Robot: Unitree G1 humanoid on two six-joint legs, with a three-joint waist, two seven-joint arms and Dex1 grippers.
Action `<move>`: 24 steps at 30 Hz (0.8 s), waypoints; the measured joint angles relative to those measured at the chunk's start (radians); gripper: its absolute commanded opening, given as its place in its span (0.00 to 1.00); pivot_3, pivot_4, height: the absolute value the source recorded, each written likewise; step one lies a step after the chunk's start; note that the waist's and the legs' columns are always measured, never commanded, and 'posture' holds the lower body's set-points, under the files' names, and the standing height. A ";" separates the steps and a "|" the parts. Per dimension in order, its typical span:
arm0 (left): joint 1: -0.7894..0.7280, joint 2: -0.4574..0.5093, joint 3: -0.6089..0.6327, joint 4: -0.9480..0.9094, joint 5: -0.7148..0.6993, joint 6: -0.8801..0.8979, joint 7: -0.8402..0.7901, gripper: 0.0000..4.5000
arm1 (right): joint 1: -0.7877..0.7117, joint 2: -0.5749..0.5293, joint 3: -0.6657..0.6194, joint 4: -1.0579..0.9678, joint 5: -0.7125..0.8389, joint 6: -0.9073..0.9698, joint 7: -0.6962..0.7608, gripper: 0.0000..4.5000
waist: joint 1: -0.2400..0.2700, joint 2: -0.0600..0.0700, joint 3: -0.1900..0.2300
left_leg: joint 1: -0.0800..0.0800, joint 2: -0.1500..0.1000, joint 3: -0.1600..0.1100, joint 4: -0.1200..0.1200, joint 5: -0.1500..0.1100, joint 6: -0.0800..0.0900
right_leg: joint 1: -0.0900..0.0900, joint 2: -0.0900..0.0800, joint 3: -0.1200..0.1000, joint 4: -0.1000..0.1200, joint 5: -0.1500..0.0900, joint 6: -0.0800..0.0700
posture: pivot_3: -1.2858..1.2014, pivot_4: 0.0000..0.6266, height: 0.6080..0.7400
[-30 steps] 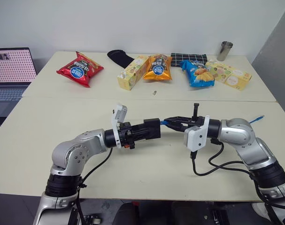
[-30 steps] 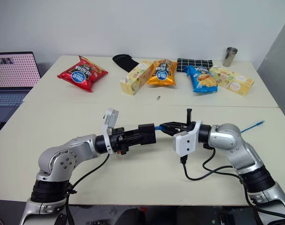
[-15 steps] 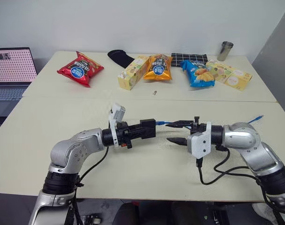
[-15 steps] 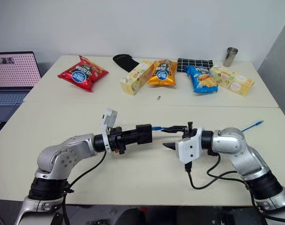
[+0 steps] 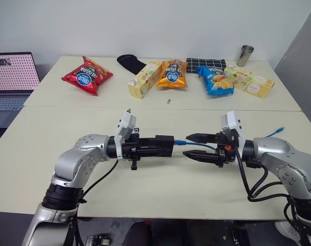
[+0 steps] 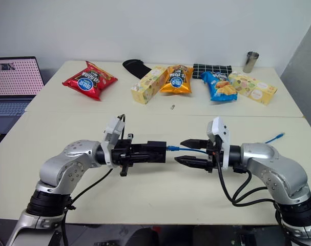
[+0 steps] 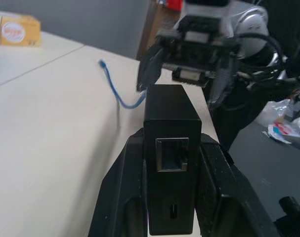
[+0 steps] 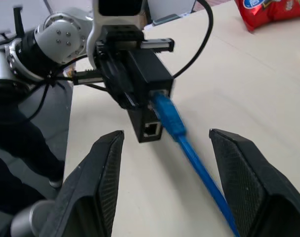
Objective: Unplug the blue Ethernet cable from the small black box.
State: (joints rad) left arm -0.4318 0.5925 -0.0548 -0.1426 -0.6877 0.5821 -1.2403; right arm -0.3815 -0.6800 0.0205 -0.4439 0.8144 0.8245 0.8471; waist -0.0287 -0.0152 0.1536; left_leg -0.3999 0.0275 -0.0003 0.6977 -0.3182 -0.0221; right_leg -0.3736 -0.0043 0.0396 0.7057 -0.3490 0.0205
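Note:
My left gripper (image 5: 156, 146) is shut on the small black box (image 5: 167, 145) and holds it level above the near table, facing right. In the left wrist view the box (image 7: 169, 123) sits clamped between both fingers (image 7: 127, 177). The blue Ethernet cable (image 8: 189, 148) has its plug in the box's (image 8: 147, 81) face. From there it runs right between the spread fingers (image 8: 98, 187) of my right gripper (image 5: 192, 146). That gripper is open, points left at the box and touches nothing. The cable's far end (image 5: 278, 131) lies on the table at the right.
On the far table lie a red snack bag (image 5: 87, 75), an orange bag (image 5: 172, 74), a blue bag (image 5: 214, 80), two yellow cartons (image 5: 144, 79), a black cloth (image 5: 131, 62) and a metal cup (image 5: 246, 55). A laptop (image 5: 12, 77) stands at the left.
My right gripper was shut on the cable by the box; it has opened, rolled over and drawn back to the right. The left wrist has rolled, with the box still held.

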 measured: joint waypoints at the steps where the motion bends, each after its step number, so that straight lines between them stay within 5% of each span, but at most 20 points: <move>1: 0.000 0.000 0.003 0.007 -0.002 0.000 -0.006 0.18 | -0.004 0.000 -0.003 0.007 0.012 0.015 -0.002 0.65 | 0.000 0.000 0.000 | 0.000 0.000 0.000 0.000 0.000 0.000 | 0.000 0.000 0.000 0.000 0.000 0.000 | 0.52 0.24 1.00; 24: 0.006 -0.009 0.005 0.031 -0.028 0.040 -0.008 0.18 | -0.050 0.136 0.014 0.055 0.069 0.080 -0.063 0.65 | 0.000 0.000 0.000 | 0.000 0.000 0.000 0.000 0.000 0.000 | 0.000 0.000 0.000 0.000 0.000 0.000 | 0.52 0.24 1.00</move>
State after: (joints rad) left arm -0.4254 0.5838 -0.0493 -0.1118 -0.7153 0.6225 -1.2484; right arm -0.4312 -0.5440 0.0343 -0.3884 0.8835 0.9046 0.7838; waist -0.0290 -0.0152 0.1536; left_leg -0.4001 0.0276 -0.0006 0.6975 -0.3182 -0.0220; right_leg -0.3738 -0.0043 0.0395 0.7056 -0.3490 0.0205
